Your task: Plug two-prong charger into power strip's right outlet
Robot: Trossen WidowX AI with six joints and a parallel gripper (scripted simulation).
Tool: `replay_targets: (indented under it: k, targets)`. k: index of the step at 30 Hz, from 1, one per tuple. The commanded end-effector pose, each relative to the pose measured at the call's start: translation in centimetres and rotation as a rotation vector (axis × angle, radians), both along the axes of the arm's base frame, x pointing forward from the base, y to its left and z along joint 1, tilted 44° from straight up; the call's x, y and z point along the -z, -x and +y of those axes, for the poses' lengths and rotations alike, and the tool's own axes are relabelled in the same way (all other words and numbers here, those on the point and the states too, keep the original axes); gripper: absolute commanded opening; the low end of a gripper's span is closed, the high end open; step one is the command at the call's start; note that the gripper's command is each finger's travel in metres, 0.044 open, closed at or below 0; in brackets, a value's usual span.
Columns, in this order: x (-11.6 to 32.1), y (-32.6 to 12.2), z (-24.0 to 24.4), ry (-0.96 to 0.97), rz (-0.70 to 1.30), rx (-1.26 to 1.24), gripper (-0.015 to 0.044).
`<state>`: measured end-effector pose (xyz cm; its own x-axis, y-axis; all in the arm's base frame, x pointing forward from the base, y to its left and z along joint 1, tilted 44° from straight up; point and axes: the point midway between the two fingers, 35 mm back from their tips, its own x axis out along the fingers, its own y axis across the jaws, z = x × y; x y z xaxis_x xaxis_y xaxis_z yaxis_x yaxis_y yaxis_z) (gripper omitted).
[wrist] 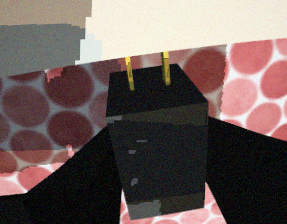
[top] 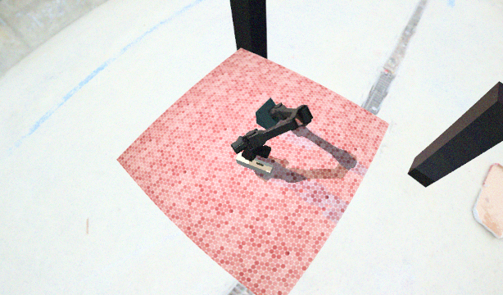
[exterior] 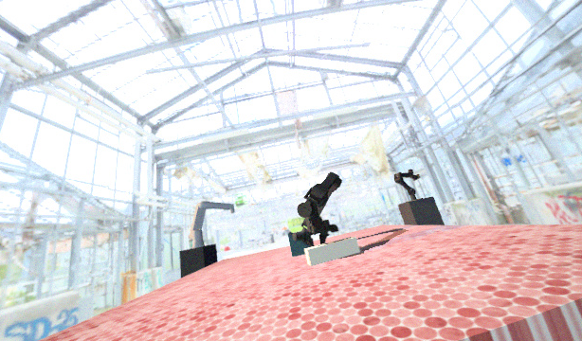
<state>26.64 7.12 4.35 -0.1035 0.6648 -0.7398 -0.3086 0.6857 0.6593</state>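
The jaws (top: 256, 154) (exterior: 323, 237) are closed on the charger (wrist: 156, 160), which is near the middle of the surface (top: 210, 192) (exterior: 281, 298) (wrist: 241, 92), beside the strip (top: 244, 161) (exterior: 333, 252) (wrist: 194, 25). Only the wrist view shows the charger clearly: a black block between the two dark fingers, with two yellow prongs (wrist: 166, 70) reaching toward the strip's cream side. Their tips meet that side's edge in the picture, but whether they touch it cannot be told. The top view places the strip well in from every edge, its length running roughly along the lower-left edge, and shows a dark slot (top: 260, 164) in its upper side; the jaws and arm (top: 276, 130) (exterior: 319, 194) cover part of it. That view also puts the arm's dark teal base (top: 265, 117) (exterior: 298, 245) between the strip and the top corner, and shows the right corner in full, while the bottom one is cut off. The exterior view shows the strip's long grey side instead, hides the charger, and alone reveals two other arms on dark blocks past the surface's far edge, a grey one (exterior: 198, 220) at picture left and a small black one (exterior: 409, 185) at picture right.
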Motion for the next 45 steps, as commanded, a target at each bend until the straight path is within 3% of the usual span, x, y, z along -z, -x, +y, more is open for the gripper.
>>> replay_targets:
  k: [1,45]
  targets:
    - [-0.14,-0.16,0.05,-0.005,-0.001,0.004,0.0000]
    - [-0.31,-0.89,0.23,-0.005,-0.001,0.004,0.0000]
